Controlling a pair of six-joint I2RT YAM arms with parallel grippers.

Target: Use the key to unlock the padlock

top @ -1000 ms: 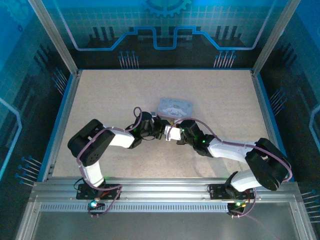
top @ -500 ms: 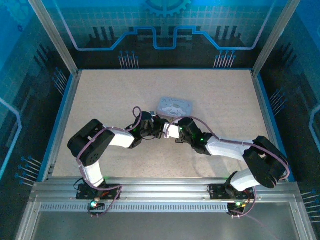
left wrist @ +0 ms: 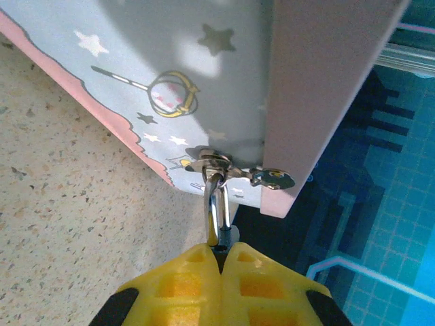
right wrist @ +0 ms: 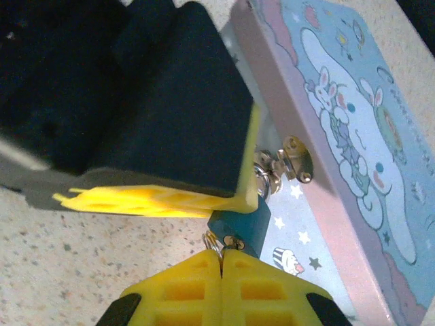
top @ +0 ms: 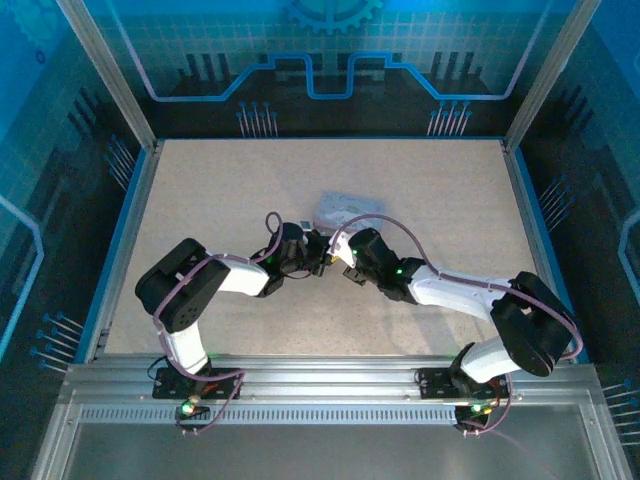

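The small blue padlock (right wrist: 242,226) hangs by its thin metal shackle (left wrist: 215,204) from the hasp (left wrist: 212,159) of a lavender cartoon tin (top: 350,207). My left gripper (left wrist: 221,250) is shut on the padlock's body, which mostly hides it in the left wrist view. From the opposite side, my right gripper (right wrist: 222,255) is shut on the key (right wrist: 232,242). The key shows as a sliver of metal at the keyhole in the padlock's bottom face, with its split ring (right wrist: 212,239) sticking out beside it. Both grippers meet in front of the tin, the left gripper (top: 320,250) close beside the right gripper (top: 338,256).
The tin (right wrist: 346,156) lies near the middle of the speckled table (top: 200,190) with one edge tilted up. The left gripper's finger (right wrist: 170,200) crosses just above the padlock. Blue walls and metal frame posts (top: 110,80) bound the table.
The right gripper has shut on the key and moved up-left, tight against the padlock. The left arm has stayed put, still shut on the padlock.
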